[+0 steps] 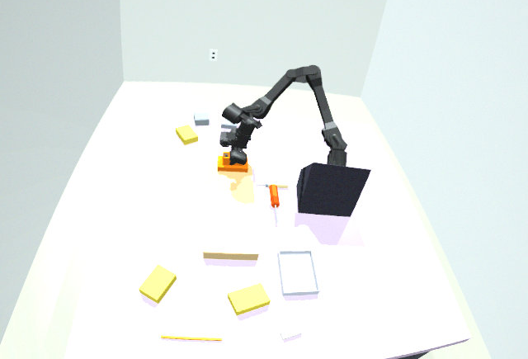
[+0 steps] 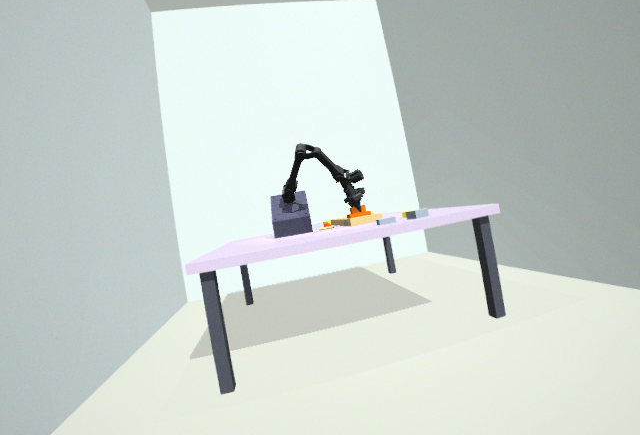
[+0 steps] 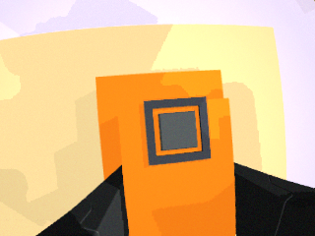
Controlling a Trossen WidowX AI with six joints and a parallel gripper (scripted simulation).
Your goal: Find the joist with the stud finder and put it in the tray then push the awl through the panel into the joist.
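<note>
The orange stud finder [image 1: 232,167] [image 2: 359,214] [image 3: 129,88] sits on the far part of the pale floor panel [image 1: 230,256] [image 2: 341,222] [image 3: 221,44]. Its square indicator [image 3: 178,131] is grey, unlit. My gripper [image 1: 233,159] [image 2: 358,207] [image 3: 168,167] is shut on the stud finder's raised grip. Right of the panel lie a tool with a pale handle [image 1: 281,186] and thin tip, and a tool with a red-orange handle [image 1: 274,196] and long shaft; which is the awl is hard to tell. The grey-rimmed tray [image 1: 300,292] is empty. The joist is hidden.
Yellow blocks [image 1: 157,283] [image 1: 248,299] [image 1: 186,134] lie near and far on the table. A grey block [image 1: 201,119] is at the back. A yellow stick [image 1: 190,338] and a small white block [image 1: 290,335] are near the front. The dark arm base box [image 1: 332,189] [image 2: 292,218] stands right.
</note>
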